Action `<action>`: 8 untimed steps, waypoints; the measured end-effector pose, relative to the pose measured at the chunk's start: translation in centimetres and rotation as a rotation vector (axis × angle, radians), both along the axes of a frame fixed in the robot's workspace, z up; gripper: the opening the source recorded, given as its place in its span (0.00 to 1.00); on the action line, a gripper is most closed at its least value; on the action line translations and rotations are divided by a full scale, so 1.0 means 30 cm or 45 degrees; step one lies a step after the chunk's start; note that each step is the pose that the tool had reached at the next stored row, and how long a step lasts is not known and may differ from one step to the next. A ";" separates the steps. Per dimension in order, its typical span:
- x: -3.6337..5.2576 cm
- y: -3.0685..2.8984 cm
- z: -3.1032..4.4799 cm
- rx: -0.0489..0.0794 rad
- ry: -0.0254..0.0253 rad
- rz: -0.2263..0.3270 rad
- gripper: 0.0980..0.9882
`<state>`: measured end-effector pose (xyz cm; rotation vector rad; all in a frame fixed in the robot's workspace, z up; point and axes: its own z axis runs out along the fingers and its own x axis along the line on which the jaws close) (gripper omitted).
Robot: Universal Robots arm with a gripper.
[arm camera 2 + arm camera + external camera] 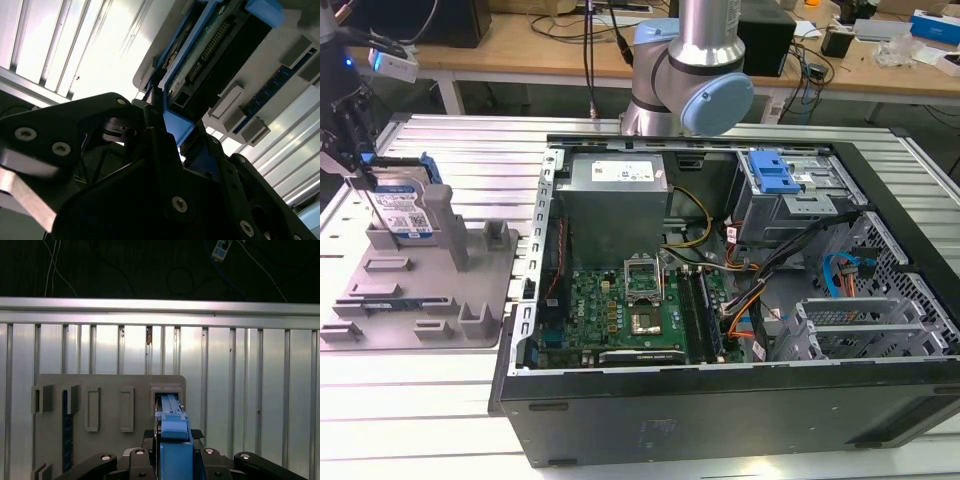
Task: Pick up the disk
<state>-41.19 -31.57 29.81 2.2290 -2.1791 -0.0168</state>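
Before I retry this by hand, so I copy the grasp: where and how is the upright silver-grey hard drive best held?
Grip the silver-grey hard drive across its flat faces at the top edge, coming straight down: it stands on edge in the grey fixture plate, its blue side rail uppermost.

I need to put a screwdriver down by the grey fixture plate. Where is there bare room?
Bare ribbed tabletop lies in front of the fixture plate and behind it. The plate's far corner is crowded: the pincer is at the upright disk.
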 end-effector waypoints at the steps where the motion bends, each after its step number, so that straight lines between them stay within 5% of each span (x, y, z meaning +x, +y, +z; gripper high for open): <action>1: 0.000 0.000 0.000 0.000 -0.0003 0.000 0.30; 4: 0.000 0.000 0.018 0.000 0.0001 0.000 0.30; 8: 0.000 -0.001 0.083 0.001 -0.0002 0.000 0.30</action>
